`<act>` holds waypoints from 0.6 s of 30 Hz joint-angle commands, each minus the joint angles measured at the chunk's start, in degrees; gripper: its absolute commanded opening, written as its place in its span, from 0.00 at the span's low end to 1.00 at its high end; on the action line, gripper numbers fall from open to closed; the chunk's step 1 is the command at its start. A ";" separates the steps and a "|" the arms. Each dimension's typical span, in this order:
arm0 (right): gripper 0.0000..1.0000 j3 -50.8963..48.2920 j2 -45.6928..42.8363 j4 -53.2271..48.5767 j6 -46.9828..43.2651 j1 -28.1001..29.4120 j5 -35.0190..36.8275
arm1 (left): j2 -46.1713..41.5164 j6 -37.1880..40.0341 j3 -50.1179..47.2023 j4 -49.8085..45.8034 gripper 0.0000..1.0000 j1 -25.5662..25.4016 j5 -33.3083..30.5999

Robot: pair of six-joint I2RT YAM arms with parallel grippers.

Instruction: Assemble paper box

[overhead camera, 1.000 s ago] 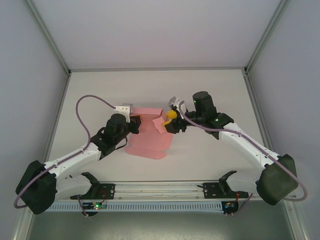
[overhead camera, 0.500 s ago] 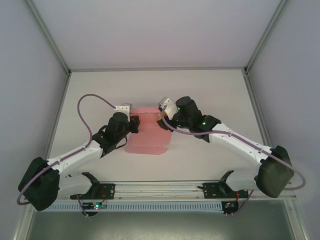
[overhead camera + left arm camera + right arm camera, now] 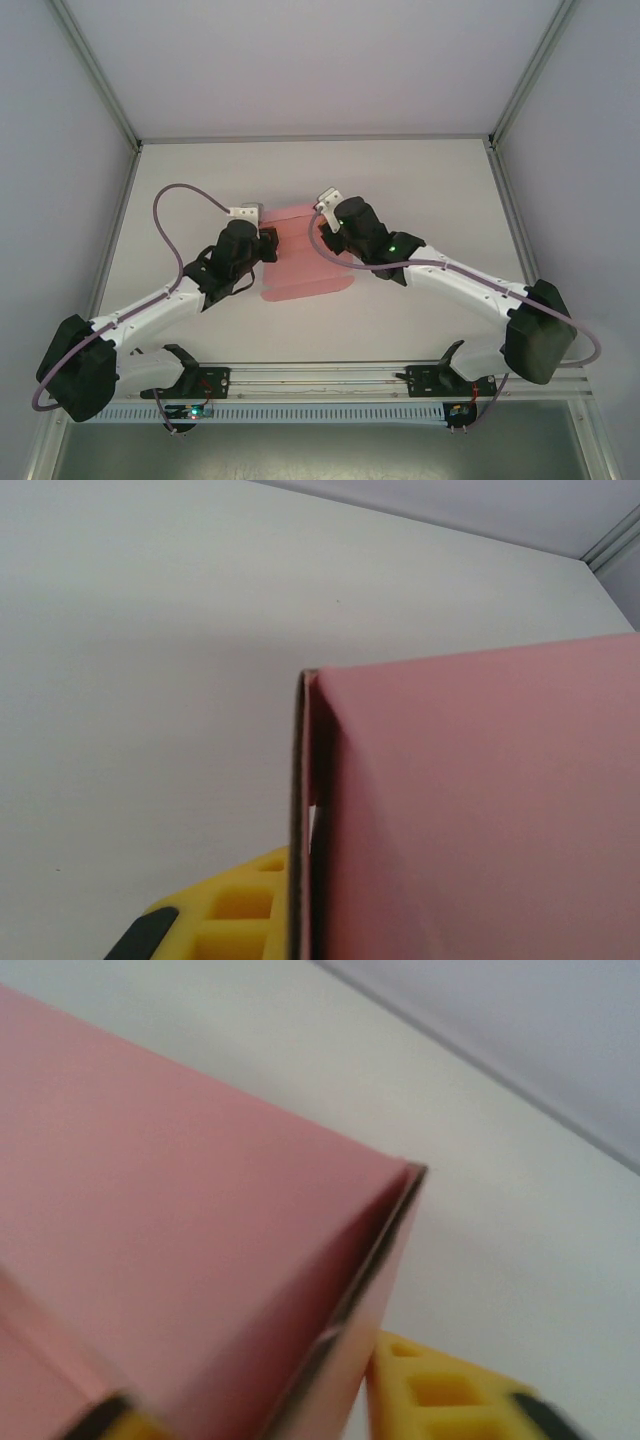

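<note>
Pink card of the paper box (image 3: 300, 272) lay partly folded near the middle of the white table (image 3: 430, 190) in the top view. The left gripper (image 3: 266, 247) was at its left edge and the right gripper (image 3: 328, 238) over its far right corner, though from that height I could not tell whether either claw was apart or clamped. Close up, the left wrist camera showed a raised wall of doubled card just beside one yellow fingertip (image 3: 235, 915), and the right wrist camera a like folded edge running between two yellow fingers (image 3: 440, 1395), the grip itself cut off by the frame.
</note>
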 commanded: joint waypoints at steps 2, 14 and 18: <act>0.00 1.99 2.47 -0.79 2.13 -0.86 19.13 | -0.49 -4.76 3.18 -3.40 0.00 -0.93 -1.57; 0.00 9.20 13.47 -5.73 2.86 -3.61 50.48 | 5.40 -17.50 12.70 -21.95 0.00 -4.32 -14.47; 0.00 8.61 14.76 -2.10 1.98 -4.97 56.02 | 6.70 -22.38 14.37 -27.19 0.00 -4.41 -16.67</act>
